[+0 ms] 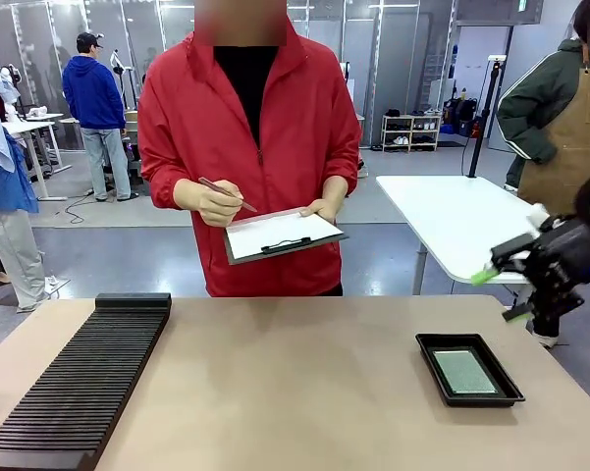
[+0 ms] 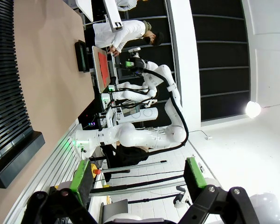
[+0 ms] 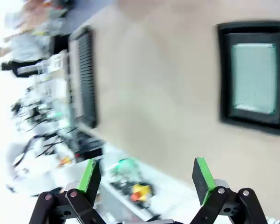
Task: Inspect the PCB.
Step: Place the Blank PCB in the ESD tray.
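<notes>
PCB lying flat, pale face up, inside black tray at table's right. Right gripper raised above tray, jaws apart, empty. Black slotted rack at left. Person opposite, holding clipboard and pen.

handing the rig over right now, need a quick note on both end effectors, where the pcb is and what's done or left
Left end effector: open, empty, off the table.
Right end effector: open, empty, raised near the table's right edge, above and to the right of the shallow black rectangular tray.
Small green rectangular PCB: lying flat in that tray, paler face up, untouched.
Person at the far side holds a dark clipboard with white paper and a pen.
Done: nothing visible yet.
Left: pick up the PCB and present it for inspection.
</notes>
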Motion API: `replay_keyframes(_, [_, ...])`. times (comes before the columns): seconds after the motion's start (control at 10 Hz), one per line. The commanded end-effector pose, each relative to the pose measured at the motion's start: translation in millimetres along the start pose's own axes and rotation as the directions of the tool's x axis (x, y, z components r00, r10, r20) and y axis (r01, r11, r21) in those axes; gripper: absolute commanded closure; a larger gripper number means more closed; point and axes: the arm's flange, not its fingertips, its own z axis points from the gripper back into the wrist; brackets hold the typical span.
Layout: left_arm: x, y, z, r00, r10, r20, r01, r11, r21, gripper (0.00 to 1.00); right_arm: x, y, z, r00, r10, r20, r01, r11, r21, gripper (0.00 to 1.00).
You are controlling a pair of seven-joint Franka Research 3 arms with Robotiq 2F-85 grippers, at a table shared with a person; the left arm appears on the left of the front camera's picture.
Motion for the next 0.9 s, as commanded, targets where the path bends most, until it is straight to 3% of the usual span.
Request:
replay_keyframes(0.0, [-2.1, -4.4, 0.1, 1.000, 0.013, -0.006, -0.013, 1.000, 0.008, 0.00, -21.1, -7.2, 29.8, 0.998, -0.041, -0.057, 0.052, 0.978, 0.201, 0.00])
replay_keyframes(0.3, [-2.1, -4.4, 0.1, 1.000, 0.013, -0.006, -0.013, 1.000, 0.008, 0.00, -66.3, -28.4, 58.0, 0.981, -0.018, -0.191, 0.097, 0.905, 0.414, 0.00])
replay_keyframes(0.8, [-2.1, -4.4, 0.1, 1.000, 0.013, -0.006, -0.013, 1.000, 0.008, 0.00, -112.7, -87.2, 84.2, 0.993, -0.072, -0.098, 0.114, 0.832, 0.543, 0.00])
